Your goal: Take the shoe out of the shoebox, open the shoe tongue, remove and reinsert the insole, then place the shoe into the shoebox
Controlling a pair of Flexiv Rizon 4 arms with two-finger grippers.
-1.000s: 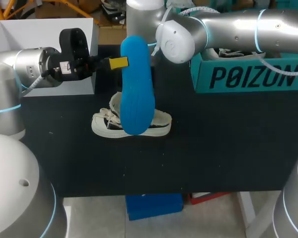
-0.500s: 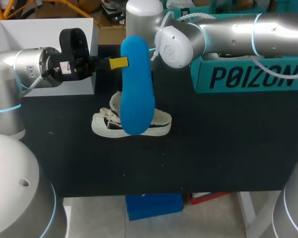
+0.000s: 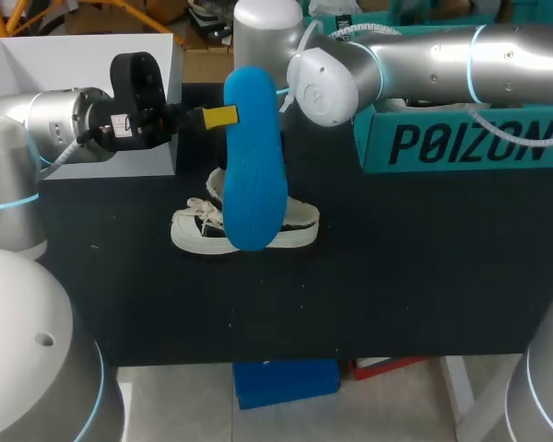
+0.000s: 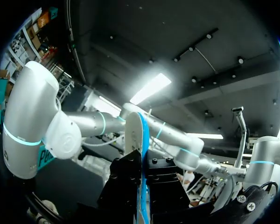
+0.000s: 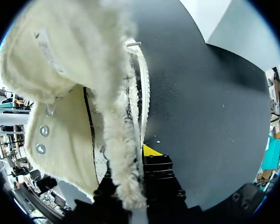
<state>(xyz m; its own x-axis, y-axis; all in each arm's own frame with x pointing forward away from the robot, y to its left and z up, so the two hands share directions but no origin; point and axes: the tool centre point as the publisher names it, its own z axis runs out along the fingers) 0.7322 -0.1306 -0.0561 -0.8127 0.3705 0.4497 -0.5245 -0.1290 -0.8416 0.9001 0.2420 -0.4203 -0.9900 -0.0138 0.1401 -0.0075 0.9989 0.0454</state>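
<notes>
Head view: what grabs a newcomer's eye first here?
The bright blue insole stands out most, held upright in the left claw above mid-table. Right under it is a cream shoe on the black table, and the right wrist view shows the right claw pinching its fuzzy lining. The teal shoebox sits at the back right.

1. A black matte table filled the middle of the head view, its top flecked with pale specks.
2. In the right wrist view the same dark top spread out below.
3. Pale floor showed past the table's front edge.
4. The left wrist view looked up at a dark ceiling with several bright strip lights and small spotlights.
</notes>
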